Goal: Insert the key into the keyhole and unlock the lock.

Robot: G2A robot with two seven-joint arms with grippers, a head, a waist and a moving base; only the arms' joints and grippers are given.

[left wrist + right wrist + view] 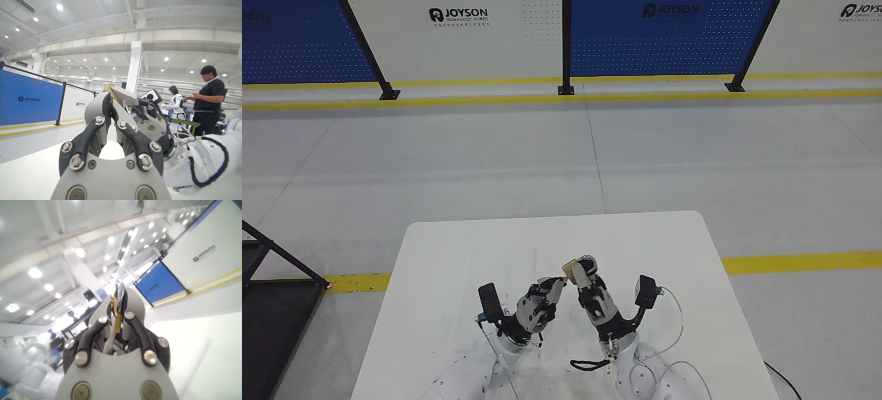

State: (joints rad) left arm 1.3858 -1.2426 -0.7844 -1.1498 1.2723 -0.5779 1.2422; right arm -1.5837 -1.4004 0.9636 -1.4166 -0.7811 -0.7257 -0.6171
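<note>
Brass shows between the fingers of your right gripper (119,298): it is clamped on the lock (117,315). The lock's body sits edge-on to that wrist camera, deep between the two fingers. Its silver shackle (120,291) points sideways across the fingers, to the right in the top view.

From above, you see the lock held up in the air, with the white table (542,240) beneath it. The lock hangs over about the middle of the table.

Your left gripper (110,102) is just beside the lock, on the lock's left, with its tips aimed at the brass body. In the top view the tips look as if they meet the lock, but you cannot tell whether they really touch. Its ribbed black pads (106,108) are pressed together with no gap between them. You cannot tell whether the key is pinched there, because anything that thin is hidden by the pads.

Well beyond the lock, a yellow line (642,98) runs across the floor. Blue and white barrier panels (672,35) stand behind that line.
</note>
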